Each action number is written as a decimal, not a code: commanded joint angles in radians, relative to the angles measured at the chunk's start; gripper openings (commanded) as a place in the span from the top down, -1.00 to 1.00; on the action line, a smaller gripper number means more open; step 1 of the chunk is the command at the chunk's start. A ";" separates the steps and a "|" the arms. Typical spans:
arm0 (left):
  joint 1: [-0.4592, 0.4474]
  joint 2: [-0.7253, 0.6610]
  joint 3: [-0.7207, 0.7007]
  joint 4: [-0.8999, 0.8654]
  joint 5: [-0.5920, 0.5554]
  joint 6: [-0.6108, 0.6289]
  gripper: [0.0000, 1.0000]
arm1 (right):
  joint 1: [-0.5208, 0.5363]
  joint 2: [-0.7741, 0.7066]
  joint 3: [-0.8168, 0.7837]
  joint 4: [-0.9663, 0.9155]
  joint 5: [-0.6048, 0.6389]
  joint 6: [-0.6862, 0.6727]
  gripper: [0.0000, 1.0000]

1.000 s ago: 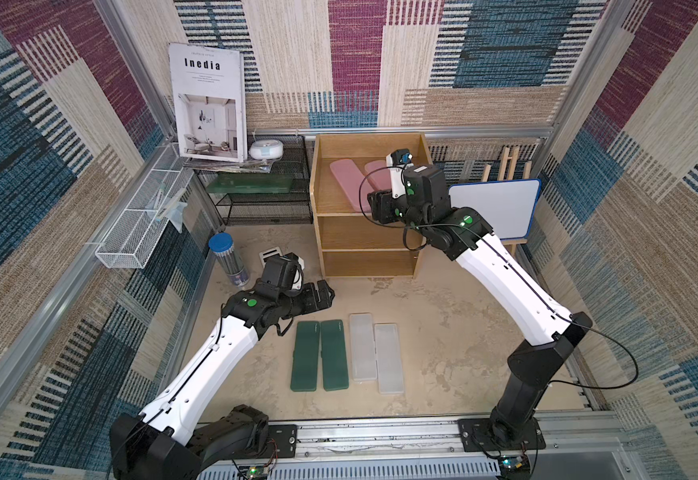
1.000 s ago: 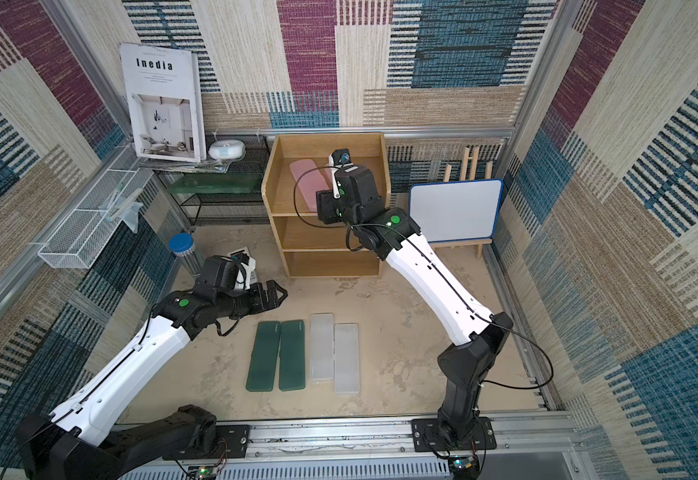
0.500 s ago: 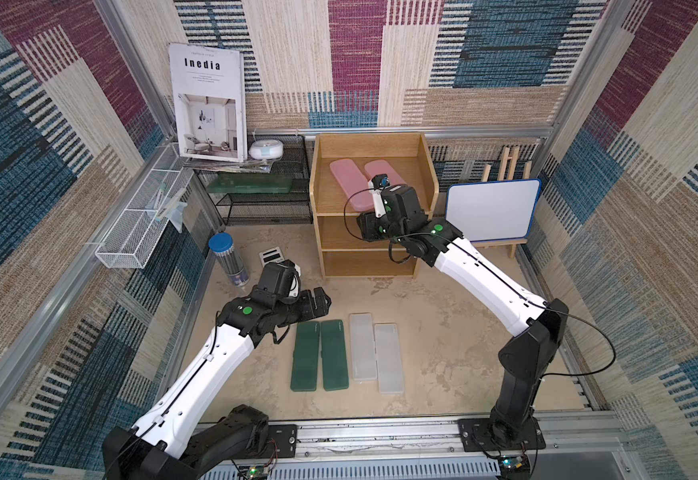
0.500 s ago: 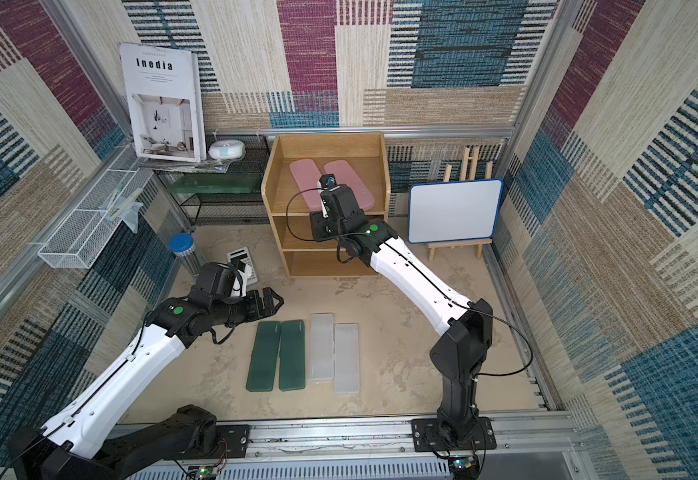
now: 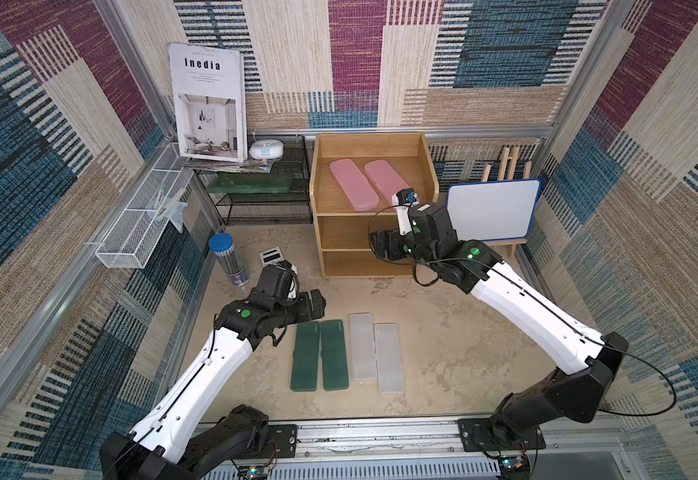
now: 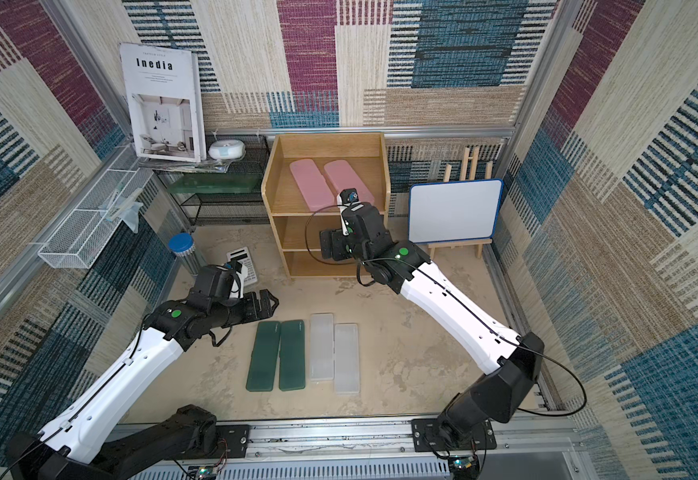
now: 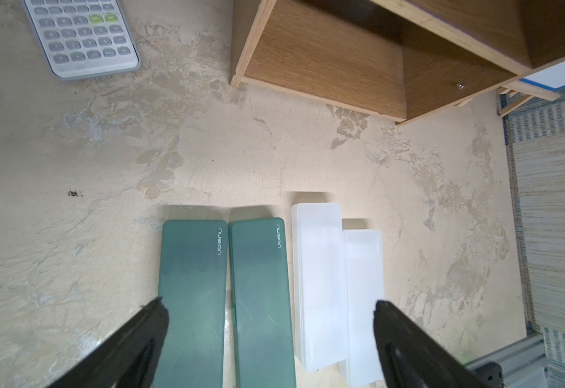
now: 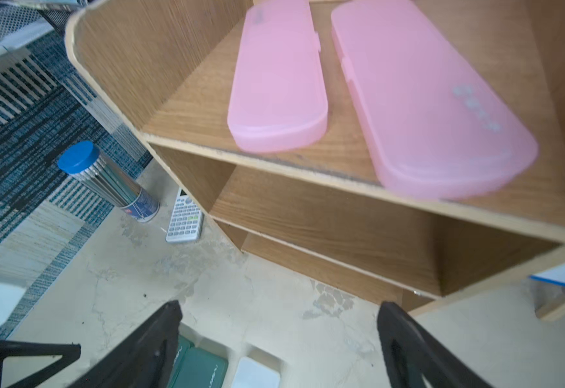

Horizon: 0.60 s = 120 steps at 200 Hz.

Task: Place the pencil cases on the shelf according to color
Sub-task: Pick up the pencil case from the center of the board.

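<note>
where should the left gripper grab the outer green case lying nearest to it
Grip the outermost dark green pencil case across its narrow width, coming straight down. It lies flat, its inner long edge tight against its twin, so lifting the free outer edge first probably helps. The left gripper hovers open above.

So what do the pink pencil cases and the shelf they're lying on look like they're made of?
The pink pencil cases look like frosted, slightly translucent plastic: a matte sheen, moulded rounded corners and a lid seam. The shelf looks like wood-grain board, probably veneer or laminate over pressed board, since its front edges show a paler, chipped strip. Solid wood can't be ruled out.
</note>
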 commanded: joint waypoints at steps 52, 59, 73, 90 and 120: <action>0.008 -0.032 -0.071 0.080 -0.101 0.047 -0.99 | 0.064 -0.185 -0.444 0.055 0.014 0.224 -0.98; 0.009 -0.038 -0.090 0.092 -0.102 0.036 -0.99 | 0.073 -0.189 -0.482 0.062 -0.002 0.239 -0.98; 0.010 -0.043 -0.128 0.111 -0.097 0.010 -0.99 | 0.090 -0.183 -0.539 0.066 -0.012 0.280 -0.98; 0.011 -0.041 -0.168 0.130 -0.089 -0.020 -0.99 | 0.115 -0.165 -0.597 0.087 -0.039 0.321 -0.98; 0.010 -0.021 -0.202 0.132 -0.064 -0.037 -0.99 | 0.161 -0.102 -0.657 0.108 -0.094 0.407 -0.98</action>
